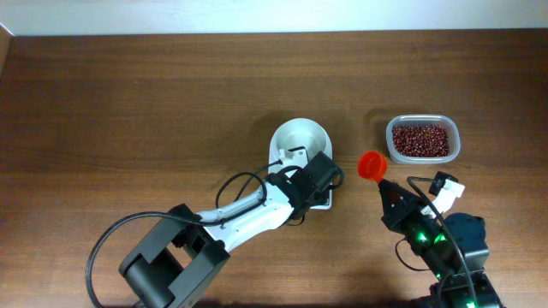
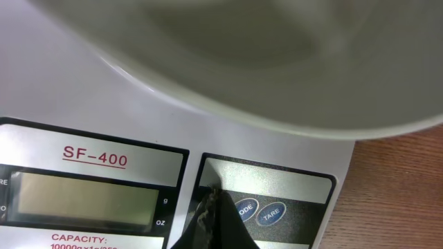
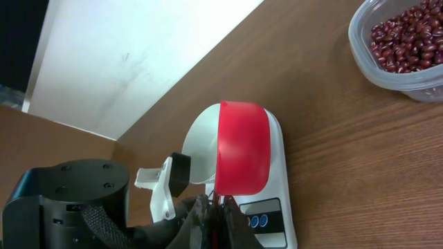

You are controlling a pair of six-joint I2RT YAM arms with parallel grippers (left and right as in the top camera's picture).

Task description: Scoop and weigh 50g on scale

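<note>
brown wooden table (image 1: 128,103) under a strip of pale wall (image 1: 257,15). the left gripper (image 2: 211,197) has its fingers pressed together into one dark tip, set on the grey panel of the scale (image 2: 83,104), just left of the two blue buttons (image 2: 257,211); whether it presses or only touches i cannot tell. the right gripper (image 3: 217,207) is clamped on the orange-red scoop (image 3: 242,155) (its handle is hidden between the fingers), holding it between the scale and the tub (image 3: 365,59). only the scoop's outside shows in the wrist view, so its contents are unclear.

the round white bowl (image 1: 300,139) on top of the scale shows plain white inside. the clear tub, well right of the scale, holds the dark red-brown beans (image 1: 419,139) in a loose layer. the left arm covers the scale's front half from overhead. the display (image 2: 86,197) is grey, cut off at the left edge, with no digits i can make out.
</note>
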